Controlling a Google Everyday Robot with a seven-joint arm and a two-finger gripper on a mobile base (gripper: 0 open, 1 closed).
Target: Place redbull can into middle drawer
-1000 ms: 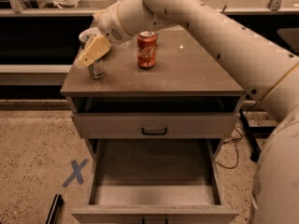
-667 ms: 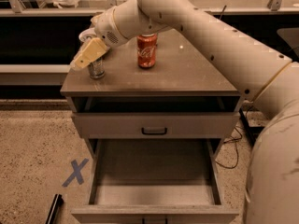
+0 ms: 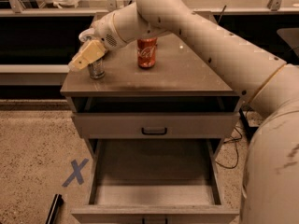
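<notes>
The redbull can [image 3: 96, 71] stands upright at the left front corner of the cabinet top [image 3: 187, 73]. Only its silver lower part shows, because my gripper [image 3: 87, 55] is right at its upper part and hides it. The can rests on the top. The middle drawer [image 3: 154, 195] is pulled wide open below, and its pale floor is bare. My arm reaches in from the right, across the cabinet top.
A red cola can [image 3: 146, 53] stands upright near the middle back of the cabinet top, just right of my wrist. The upper drawer front [image 3: 154, 125] has a black loop handle [image 3: 154, 131]. A blue tape X [image 3: 74, 172] marks the floor at left.
My gripper has shifted slightly left and down against the redbull can. The can, the cola can and the drawers have not moved.
</notes>
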